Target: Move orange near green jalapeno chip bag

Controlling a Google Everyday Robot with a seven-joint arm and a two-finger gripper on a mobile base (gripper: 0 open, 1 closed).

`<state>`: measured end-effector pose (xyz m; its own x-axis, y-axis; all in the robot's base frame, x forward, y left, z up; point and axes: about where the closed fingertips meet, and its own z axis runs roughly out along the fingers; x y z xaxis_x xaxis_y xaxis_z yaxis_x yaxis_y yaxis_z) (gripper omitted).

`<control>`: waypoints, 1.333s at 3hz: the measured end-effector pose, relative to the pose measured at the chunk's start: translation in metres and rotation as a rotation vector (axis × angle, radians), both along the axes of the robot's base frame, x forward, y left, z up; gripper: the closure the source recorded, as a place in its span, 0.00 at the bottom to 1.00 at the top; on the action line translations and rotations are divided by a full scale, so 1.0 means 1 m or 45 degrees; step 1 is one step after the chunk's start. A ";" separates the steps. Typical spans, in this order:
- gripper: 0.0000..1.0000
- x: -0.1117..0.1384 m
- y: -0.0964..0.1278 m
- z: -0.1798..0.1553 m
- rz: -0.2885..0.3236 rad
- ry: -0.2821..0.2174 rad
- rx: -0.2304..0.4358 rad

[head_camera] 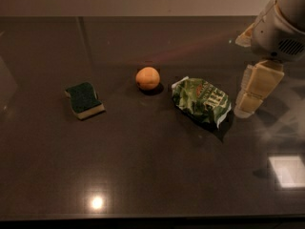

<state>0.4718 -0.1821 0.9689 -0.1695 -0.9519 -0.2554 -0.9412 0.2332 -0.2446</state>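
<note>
The orange sits on the dark tabletop a little left of centre. The green jalapeno chip bag, crumpled and shiny, lies just to its right with a small gap between them. My gripper hangs at the right, pointing down, just beyond the bag's right end and well above the table. It holds nothing that I can see. The white arm rises from it to the top right corner.
A dark green sponge with a pale yellow base lies to the left of the orange. The dark glossy table carries light glare at the front left and right. The far edge meets a pale wall.
</note>
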 end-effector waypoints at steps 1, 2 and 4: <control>0.00 0.026 0.025 -0.010 0.043 0.000 0.063; 0.00 0.049 0.053 -0.023 0.085 0.011 0.123; 0.00 0.089 0.117 -0.043 0.174 0.046 0.213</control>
<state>0.5604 -0.0653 0.9259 -0.0539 -0.9114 -0.4081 -0.9743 0.1375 -0.1784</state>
